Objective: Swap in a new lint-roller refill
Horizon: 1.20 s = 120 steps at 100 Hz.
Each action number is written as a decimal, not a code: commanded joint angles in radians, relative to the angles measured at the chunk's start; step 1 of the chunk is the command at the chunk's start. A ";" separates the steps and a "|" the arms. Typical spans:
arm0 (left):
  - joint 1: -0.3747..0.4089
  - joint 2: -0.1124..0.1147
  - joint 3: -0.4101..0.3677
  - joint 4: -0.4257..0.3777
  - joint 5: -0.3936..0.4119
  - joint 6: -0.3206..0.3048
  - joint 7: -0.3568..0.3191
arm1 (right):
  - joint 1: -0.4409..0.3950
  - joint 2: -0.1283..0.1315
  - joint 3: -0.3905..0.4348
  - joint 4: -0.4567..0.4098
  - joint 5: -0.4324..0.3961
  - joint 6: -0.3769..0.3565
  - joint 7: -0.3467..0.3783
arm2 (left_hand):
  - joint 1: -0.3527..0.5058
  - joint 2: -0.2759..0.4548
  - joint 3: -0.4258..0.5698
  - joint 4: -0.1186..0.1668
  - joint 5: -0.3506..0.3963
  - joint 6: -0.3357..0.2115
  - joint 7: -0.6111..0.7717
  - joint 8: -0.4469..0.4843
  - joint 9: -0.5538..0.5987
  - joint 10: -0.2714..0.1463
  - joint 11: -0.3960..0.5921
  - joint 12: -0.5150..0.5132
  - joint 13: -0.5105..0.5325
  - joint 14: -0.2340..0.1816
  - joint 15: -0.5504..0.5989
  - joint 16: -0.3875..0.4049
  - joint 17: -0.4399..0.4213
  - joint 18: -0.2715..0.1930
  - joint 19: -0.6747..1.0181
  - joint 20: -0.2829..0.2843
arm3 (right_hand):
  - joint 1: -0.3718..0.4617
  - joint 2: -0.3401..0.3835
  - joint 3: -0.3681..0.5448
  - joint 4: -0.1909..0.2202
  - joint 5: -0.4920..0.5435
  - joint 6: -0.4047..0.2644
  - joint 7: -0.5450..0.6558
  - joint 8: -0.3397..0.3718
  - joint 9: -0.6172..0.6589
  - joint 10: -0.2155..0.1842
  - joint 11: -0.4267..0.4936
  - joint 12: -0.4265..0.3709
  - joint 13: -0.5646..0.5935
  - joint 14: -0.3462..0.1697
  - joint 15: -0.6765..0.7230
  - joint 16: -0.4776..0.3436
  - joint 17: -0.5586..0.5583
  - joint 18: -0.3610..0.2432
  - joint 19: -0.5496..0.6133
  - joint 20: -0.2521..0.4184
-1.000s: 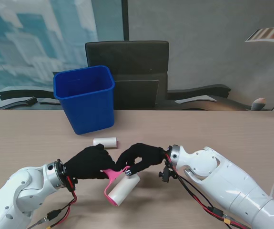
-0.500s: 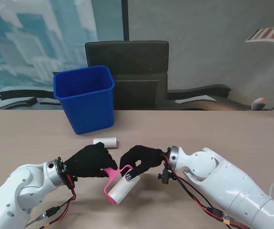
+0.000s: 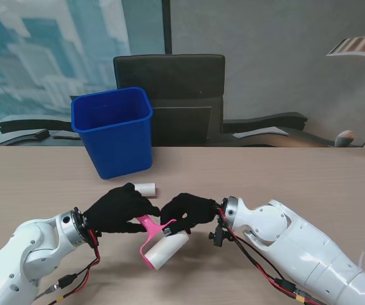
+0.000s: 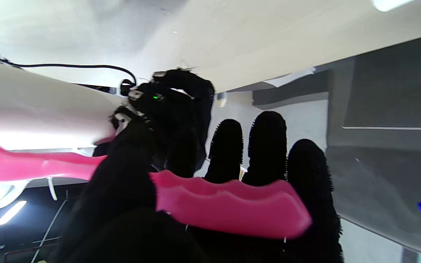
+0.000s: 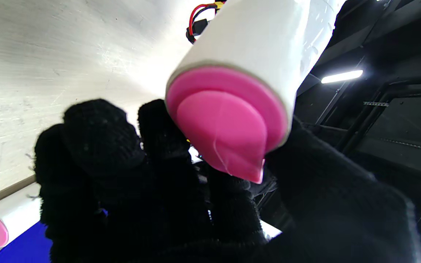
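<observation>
The left robot hand (image 3: 120, 210) grips the pink handle (image 4: 228, 204) while the right robot hand (image 3: 188, 210) pinches the roll's (image 3: 167, 250) far end, its axis slanting toward me.

A blue bin (image 3: 113, 131) stands upright on the wood-grain surface (image 3: 284, 175), toward the far left, its mouth open. Behind the far edge of the surface sits a black office chair (image 3: 169, 89) (backrest facing the surface, just right of the bin). A grey wall panel (image 3: 277, 51) and a cityscape mural (image 3: 42, 51) form the background.
</observation>
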 commanded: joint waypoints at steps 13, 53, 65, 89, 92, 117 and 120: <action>0.020 0.002 -0.011 -0.029 0.009 0.056 0.015 | -0.043 -0.003 0.029 -0.022 -0.006 0.027 0.004 | -0.096 -0.051 0.163 -0.018 -0.142 0.002 -0.187 -0.053 -0.158 0.036 -0.076 -0.026 -0.100 0.001 -0.083 0.013 -0.078 -0.023 -0.081 0.001 | 0.102 -0.033 0.177 -0.032 0.061 -0.068 0.145 0.071 0.039 0.011 0.068 0.093 0.036 -0.269 0.092 0.052 0.014 -0.222 0.019 -0.011; 0.048 -0.009 -0.042 -0.084 0.011 0.219 0.068 | -0.106 -0.002 0.106 -0.048 -0.066 0.057 -0.038 | -0.242 -0.142 0.240 -0.027 -0.336 0.127 -0.423 -0.145 -0.393 0.126 -0.195 -0.088 -0.245 0.033 -0.212 -0.007 -0.194 -0.001 -0.246 0.005 | 0.105 -0.034 0.179 -0.033 0.063 -0.069 0.144 0.086 0.042 0.020 0.065 0.124 0.036 -0.274 0.138 0.097 0.014 -0.219 0.002 -0.011; 0.062 -0.010 -0.056 -0.092 0.027 0.272 0.090 | -0.135 -0.005 0.139 -0.063 -0.100 0.062 -0.073 | -0.263 -0.145 0.244 -0.027 -0.355 0.174 -0.448 -0.156 -0.421 0.151 -0.211 -0.103 -0.260 0.045 -0.229 -0.013 -0.205 0.008 -0.271 0.006 | 0.105 -0.037 0.181 -0.033 0.064 -0.070 0.144 0.086 0.044 0.018 0.062 0.128 0.036 -0.276 0.143 0.103 0.018 -0.220 -0.003 -0.010; 0.122 -0.018 -0.092 -0.113 0.043 0.385 0.145 | -0.243 -0.024 0.273 -0.134 -0.280 0.081 -0.249 | -0.275 -0.136 0.246 -0.032 -0.338 0.245 -0.450 -0.158 -0.418 0.178 -0.208 -0.111 -0.264 0.064 -0.227 -0.009 -0.216 0.024 -0.281 0.016 | 0.099 -0.044 0.187 -0.034 0.068 -0.074 0.143 0.083 0.048 0.016 0.057 0.133 0.035 -0.276 0.145 0.110 0.023 -0.217 -0.010 -0.007; 0.131 -0.020 -0.093 -0.116 0.035 0.398 0.147 | -0.261 -0.030 0.294 -0.146 -0.310 0.084 -0.289 | -0.277 -0.136 0.244 -0.033 -0.331 0.254 -0.449 -0.158 -0.416 0.179 -0.207 -0.111 -0.264 0.068 -0.225 -0.008 -0.217 0.025 -0.281 0.018 | 0.098 -0.045 0.188 -0.034 0.069 -0.074 0.142 0.083 0.048 0.015 0.056 0.133 0.035 -0.277 0.144 0.110 0.023 -0.217 -0.010 -0.007; 0.130 -0.056 -0.013 -0.099 -0.259 0.486 0.021 | -0.370 -0.113 0.412 -0.237 -0.602 0.103 -0.731 | -0.312 -0.147 0.240 -0.035 -0.268 0.383 -0.418 -0.123 -0.490 0.237 -0.231 -0.126 -0.353 0.095 -0.281 -0.036 -0.276 0.034 -0.345 0.007 | 0.074 -0.064 0.207 -0.041 0.076 -0.082 0.138 0.051 0.072 -0.010 0.017 0.111 0.036 -0.283 0.083 0.078 0.048 -0.221 -0.033 -0.010; 0.123 -0.059 0.004 -0.098 -0.309 0.500 -0.007 | -0.375 -0.121 0.416 -0.243 -0.627 0.106 -0.776 | -0.313 -0.151 0.239 -0.036 -0.269 0.385 -0.422 -0.121 -0.500 0.240 -0.235 -0.128 -0.366 0.097 -0.288 -0.039 -0.282 0.033 -0.352 0.006 | 0.071 -0.064 0.207 -0.042 0.076 -0.083 0.138 0.048 0.074 -0.013 0.012 0.107 0.037 -0.284 0.074 0.073 0.051 -0.225 -0.035 -0.012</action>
